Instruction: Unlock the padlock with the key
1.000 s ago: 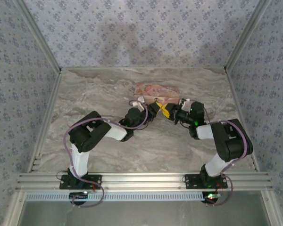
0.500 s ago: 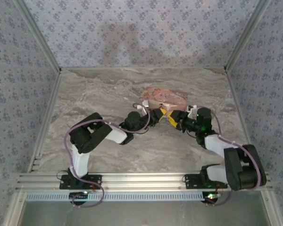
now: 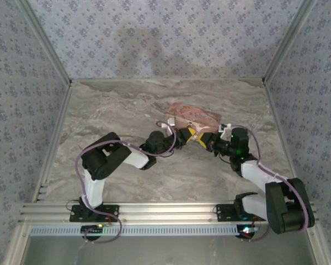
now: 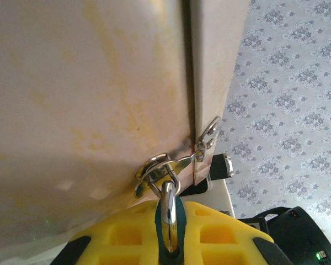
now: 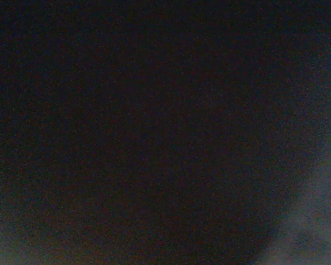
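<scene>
From the near edge both arms reach in toward the middle of the table [image 3: 110, 110] and meet almost nose to nose. The left gripper [image 3: 180, 137] comes in from the left with its yellow fingers pressed onto the padlock [image 3: 194, 134], pinching the body. The right gripper [image 3: 208, 142] sits just right of the padlock, touching it or very nearly, with its fingers pressed together. Whether the key is pinched between them I cannot tell, as its tip is too small and dark to read from above. Seen from the left wrist, the shackle [image 4: 168, 207] rises from between the yellow fingers and passes through the hasp [image 4: 154, 168] on the box [image 3: 190, 113], which lies just beyond the padlock on the far side. The shackle looks seated in the body, so I take the lock as not yet open. To my eye this is the step of getting the key into the keyhole, or turning it there. The next move would call for the left to hold the body steady while the right lines the key up, pushes it home and twists, without dragging the box along.
</scene>
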### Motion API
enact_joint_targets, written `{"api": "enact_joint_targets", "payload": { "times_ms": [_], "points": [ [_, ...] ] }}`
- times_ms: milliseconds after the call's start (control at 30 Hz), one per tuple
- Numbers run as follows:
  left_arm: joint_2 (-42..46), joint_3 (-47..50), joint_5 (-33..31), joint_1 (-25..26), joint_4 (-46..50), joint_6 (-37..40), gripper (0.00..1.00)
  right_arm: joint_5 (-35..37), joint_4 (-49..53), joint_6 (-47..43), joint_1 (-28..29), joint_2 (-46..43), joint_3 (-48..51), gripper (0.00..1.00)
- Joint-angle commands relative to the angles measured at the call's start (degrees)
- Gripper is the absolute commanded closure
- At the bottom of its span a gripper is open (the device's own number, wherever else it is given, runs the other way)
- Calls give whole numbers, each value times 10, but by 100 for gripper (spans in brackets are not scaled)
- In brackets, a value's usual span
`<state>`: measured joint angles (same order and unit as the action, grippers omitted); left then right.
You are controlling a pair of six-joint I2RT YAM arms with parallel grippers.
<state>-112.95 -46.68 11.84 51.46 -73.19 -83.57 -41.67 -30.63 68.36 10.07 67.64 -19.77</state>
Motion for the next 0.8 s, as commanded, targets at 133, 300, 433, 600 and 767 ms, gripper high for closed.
{"api": "enact_joint_targets", "payload": {
  "times_ms": [133,300,433,600,767],
  "points": [
    [3,-36,36,31,-74,-6,100,32,-36,25,30,29,-35,98],
    [-5,-46,50,49,-74,-9,100,42,-58,37,46,60,-60,100],
    [6,-29,43,50,-70,-1,100,39,-21,18,51,70,-76,100],
    [15,-33,63,51,-33,15,100,44,78,-20,60,72,-115,100],
    [13,-44,77,57,-11,25,100,83,183,-50,96,89,-184,100]
  ]
}}
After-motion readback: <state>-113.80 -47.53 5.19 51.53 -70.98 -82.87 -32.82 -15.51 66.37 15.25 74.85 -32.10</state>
